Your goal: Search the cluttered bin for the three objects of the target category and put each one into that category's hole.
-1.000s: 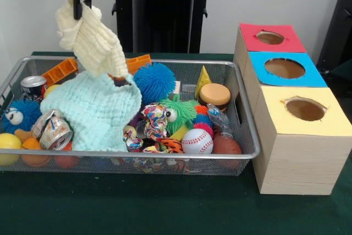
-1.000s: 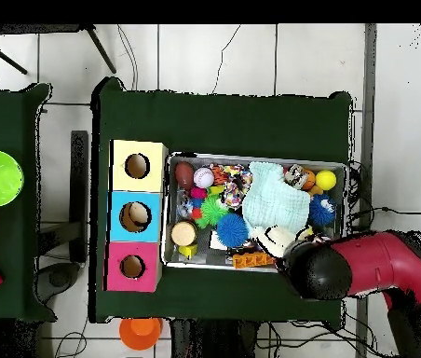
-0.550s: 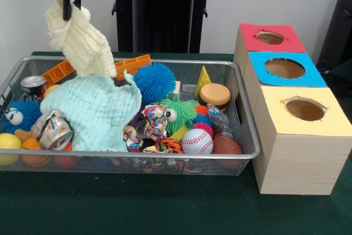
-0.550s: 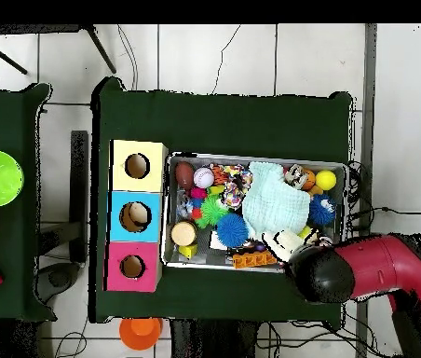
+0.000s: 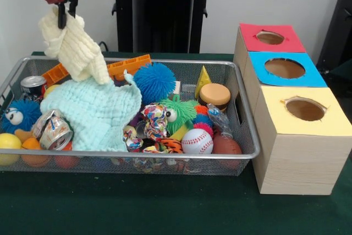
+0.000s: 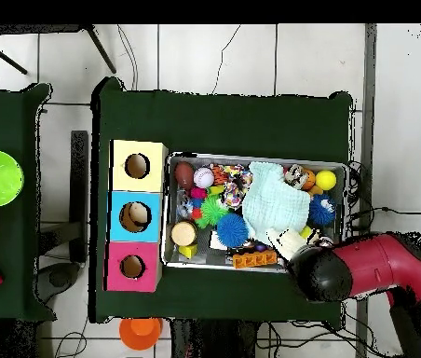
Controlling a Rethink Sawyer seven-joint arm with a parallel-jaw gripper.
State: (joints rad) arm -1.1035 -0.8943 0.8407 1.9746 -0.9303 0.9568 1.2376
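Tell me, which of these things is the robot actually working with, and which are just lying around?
In use:
gripper, holding a cream cloth up over the wire bin

Just standing beside the bin:
the three boxes with holes: red, blue, yellow

Lying about in the bin:
mint cloth
blue spiky ball
baseball
crushed can
orange toy piece

two cloths, three holes, perhaps two cans
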